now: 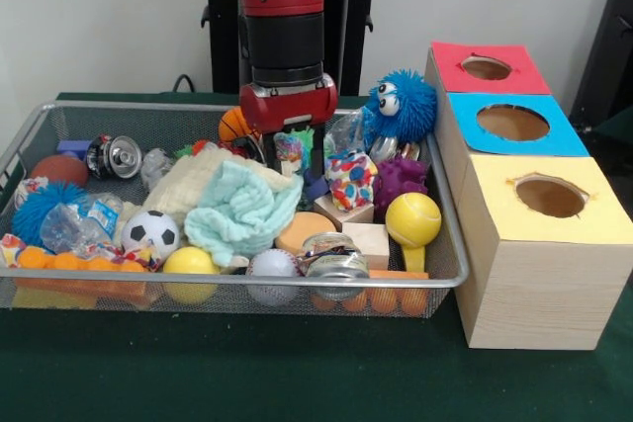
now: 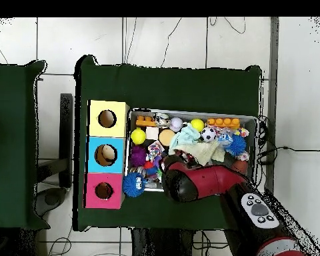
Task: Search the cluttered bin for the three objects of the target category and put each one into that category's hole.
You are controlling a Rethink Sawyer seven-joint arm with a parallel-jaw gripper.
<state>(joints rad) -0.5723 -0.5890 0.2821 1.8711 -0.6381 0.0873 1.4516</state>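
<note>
The silver wire-mesh bin [image 1: 247,282] is full of toys; it also shows in the overhead view [image 2: 189,112]. My gripper [image 1: 292,153] is lowered into the back middle of the bin. Its fingers [image 1: 267,148] stand apart, either side of a small green and pink item [image 1: 293,145]. I cannot tell whether they touch it. In the overhead view the red arm [image 2: 196,181] hides the gripper. No plush bear or tiger shows clearly. The red-topped hole [image 1: 486,67] is on the farthest box, also seen from overhead [image 2: 104,191].
Blue-topped hole [image 1: 512,123] and yellow-topped hole [image 1: 550,196] lie nearer. A blue spiky googly-eyed ball [image 1: 401,106] sits on the bin's back right rim, a purple plush [image 1: 399,180] below it. A mint cloth [image 1: 242,212], soccer ball [image 1: 151,232] and yellow ball [image 1: 412,218] fill the bin.
</note>
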